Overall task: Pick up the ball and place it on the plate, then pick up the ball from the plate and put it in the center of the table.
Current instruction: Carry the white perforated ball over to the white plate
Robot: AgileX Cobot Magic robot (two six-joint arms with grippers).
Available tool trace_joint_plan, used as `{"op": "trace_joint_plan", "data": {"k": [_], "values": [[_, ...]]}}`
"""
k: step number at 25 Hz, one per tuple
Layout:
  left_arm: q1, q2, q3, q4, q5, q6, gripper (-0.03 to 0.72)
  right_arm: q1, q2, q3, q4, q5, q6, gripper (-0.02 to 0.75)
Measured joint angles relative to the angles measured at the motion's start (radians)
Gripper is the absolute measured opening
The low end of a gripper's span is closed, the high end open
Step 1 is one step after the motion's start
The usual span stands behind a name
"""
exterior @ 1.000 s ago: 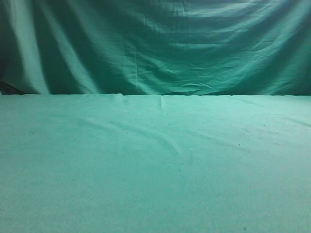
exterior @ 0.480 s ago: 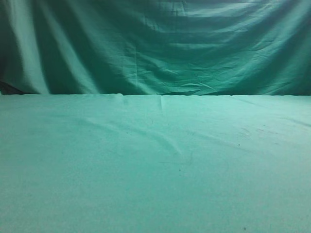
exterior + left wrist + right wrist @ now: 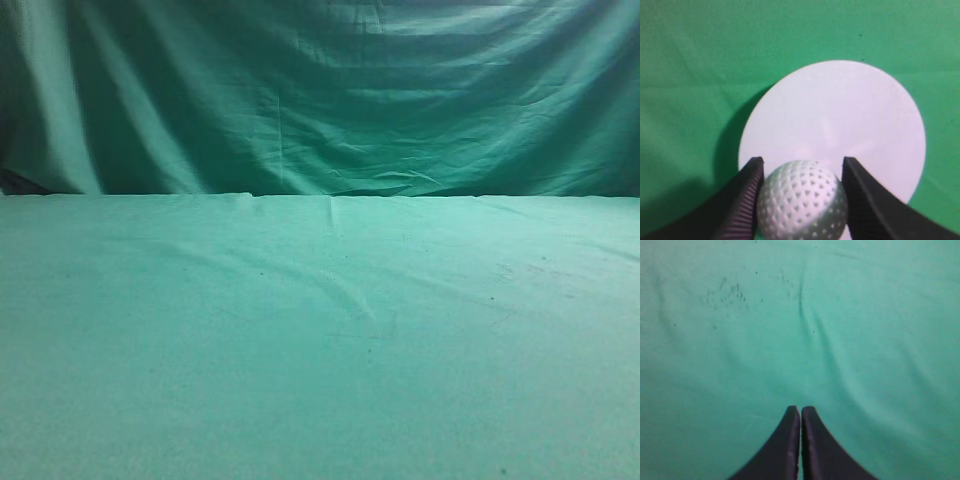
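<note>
your small white dimpled ball (image 3: pixel 802 199) sits clamped between the two black fingers of your left pincer (image 3: pixel 801 172), over the near edge of the round white plate (image 3: pixel 840 115). beyond lies the green cloth surface (image 3: pixel 685 75). your right pincer (image 3: pixel 800 412) hangs pressed together above bare cloth.

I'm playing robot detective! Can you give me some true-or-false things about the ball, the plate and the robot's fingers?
1. The ball sits between the left gripper's fingers. True.
2. The plate is square. False: it is round and white.
3. The right gripper's fingers hold the ball. False: they are closed together, holding nothing, above bare green cloth.
4. The ball has a dimpled surface. True.
5. The table cloth is red. False: it is green.
</note>
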Motion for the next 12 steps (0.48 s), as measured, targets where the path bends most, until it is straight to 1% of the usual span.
{"op": "trace_joint_plan", "data": {"k": [1,6,7,9,11,12], "values": [[0.0,0.0,0.0,-0.012,0.0,0.009,0.307,0.0,0.0,0.0,0.001,0.0,0.0,0.0],[0.0,0.0,0.0,-0.091,0.004,0.043,0.611,0.0,0.0,0.0,0.017,0.0,0.0,0.0],[0.0,0.0,-0.011,-0.118,0.016,0.045,0.641,0.0,0.0,0.0,0.023,0.0,0.0,0.0],[0.0,0.0,-0.05,-0.18,0.062,0.057,0.645,0.0,0.0,0.0,0.028,0.0,0.0,0.0],[0.0,0.0,-0.118,-0.263,0.133,0.094,0.645,0.0,0.0,0.0,0.033,0.0,0.0,0.0],[0.0,0.0,-0.151,-0.299,0.168,0.113,0.561,0.0,0.0,0.0,0.033,0.0,0.0,0.0]]}}
